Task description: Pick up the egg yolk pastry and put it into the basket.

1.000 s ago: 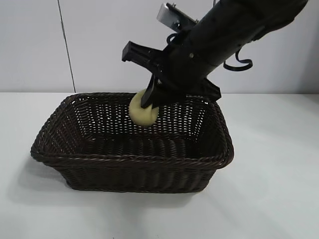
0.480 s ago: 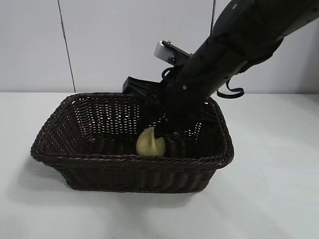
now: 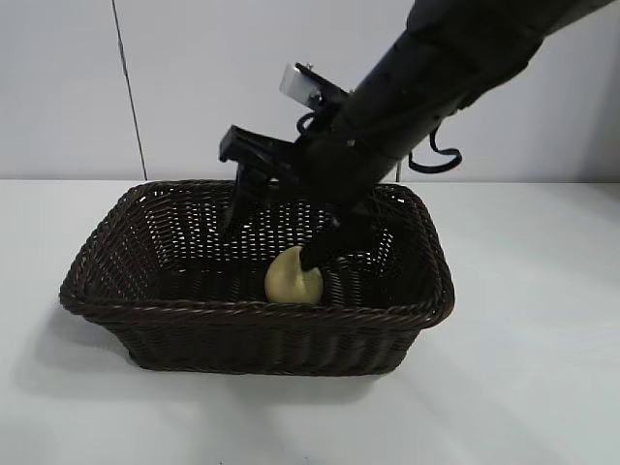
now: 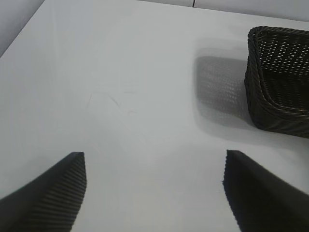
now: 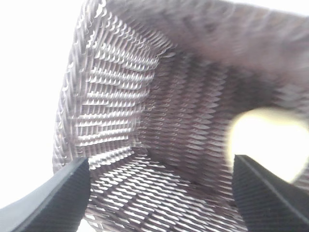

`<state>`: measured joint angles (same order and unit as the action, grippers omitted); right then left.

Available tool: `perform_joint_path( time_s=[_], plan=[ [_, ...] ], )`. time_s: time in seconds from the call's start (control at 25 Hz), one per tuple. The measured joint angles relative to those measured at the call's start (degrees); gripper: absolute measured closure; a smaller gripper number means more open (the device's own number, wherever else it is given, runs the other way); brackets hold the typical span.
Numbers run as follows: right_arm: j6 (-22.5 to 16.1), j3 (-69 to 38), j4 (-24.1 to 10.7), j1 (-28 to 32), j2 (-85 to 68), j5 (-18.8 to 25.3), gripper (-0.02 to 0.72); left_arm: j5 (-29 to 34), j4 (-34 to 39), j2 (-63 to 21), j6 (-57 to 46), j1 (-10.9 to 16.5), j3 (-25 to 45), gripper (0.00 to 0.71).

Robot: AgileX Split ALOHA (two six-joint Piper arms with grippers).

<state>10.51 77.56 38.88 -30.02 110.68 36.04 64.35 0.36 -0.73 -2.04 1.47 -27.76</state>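
Note:
The pale yellow egg yolk pastry (image 3: pixel 294 276) lies on the floor of the dark woven basket (image 3: pixel 107 291), near its front wall. My right gripper (image 3: pixel 274 236) hangs inside the basket just above it, open. One finger (image 3: pixel 317 252) is right at the pastry's top and the other (image 3: pixel 235 208) is spread far to the left. In the right wrist view the pastry (image 5: pixel 268 140) sits beside one finger (image 5: pixel 270 198), outside the gap of the right gripper (image 5: pixel 159 193), above the basket's weave (image 5: pixel 145 96). My left gripper (image 4: pixel 154 193) is open over bare table.
The basket stands on a white table (image 3: pixel 533 368) with a pale wall behind. In the left wrist view one corner of the basket (image 4: pixel 280 96) shows off to the side over the white tabletop (image 4: pixel 120 96).
The right gripper came down into the basket with the pastry and opened its jaws. The pastry now rests on the basket floor, released. The left gripper has not moved.

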Motion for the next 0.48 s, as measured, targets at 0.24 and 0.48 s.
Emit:
perform_joint_path(
  time_s=[0.24, 0.48],
  plan=[
    [-10.16, 9.01, -13.73, -0.05, 0.0, 7.89, 0.125, 0.0, 0.0, 0.0, 0.0, 0.0, 0.0, 0.139],
    [-16.72, 16.25, -28.33, 0.9, 0.0, 22.13, 0.125, 0.0, 0.0, 0.0, 0.0, 0.0, 0.0, 0.139]
  ],
)
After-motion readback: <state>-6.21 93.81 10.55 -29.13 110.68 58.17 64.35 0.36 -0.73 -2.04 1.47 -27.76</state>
